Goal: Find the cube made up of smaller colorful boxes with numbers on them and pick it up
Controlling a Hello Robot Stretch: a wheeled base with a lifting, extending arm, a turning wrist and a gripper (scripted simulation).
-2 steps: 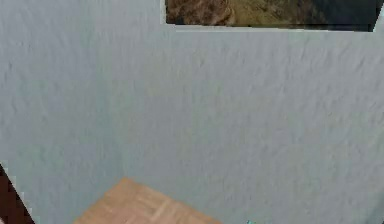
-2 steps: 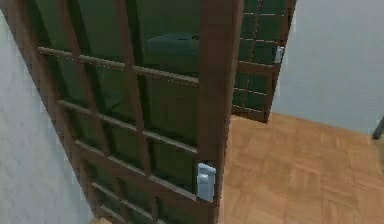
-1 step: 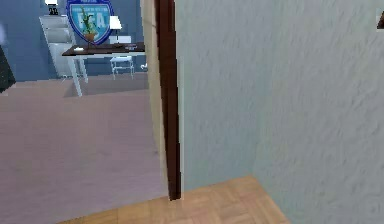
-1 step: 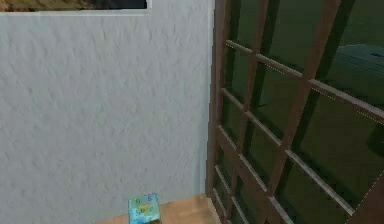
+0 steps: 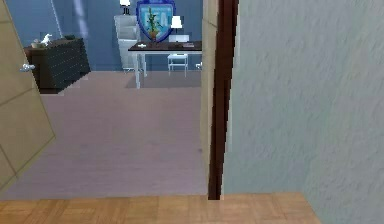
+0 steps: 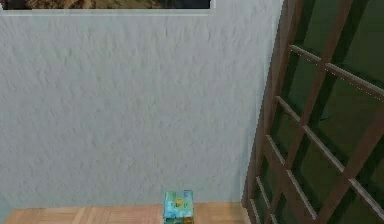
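Observation:
A small cube-like thing (image 6: 179, 205) with teal, blue and orange patches rests on the wooden floor at the foot of a pale grey wall, at the bottom middle of the arm side view. Its markings are too small to read.
In the forward view a dark door frame (image 5: 222, 100) and grey wall (image 5: 310, 100) stand close on the right. A beige open door (image 5: 20, 120) is at the left. Beyond lie purple floor, a dark dresser (image 5: 58, 62), a desk (image 5: 165, 50) and white chair (image 5: 178, 62). A dark-framed window lattice (image 6: 320, 130) fills the arm side view's right.

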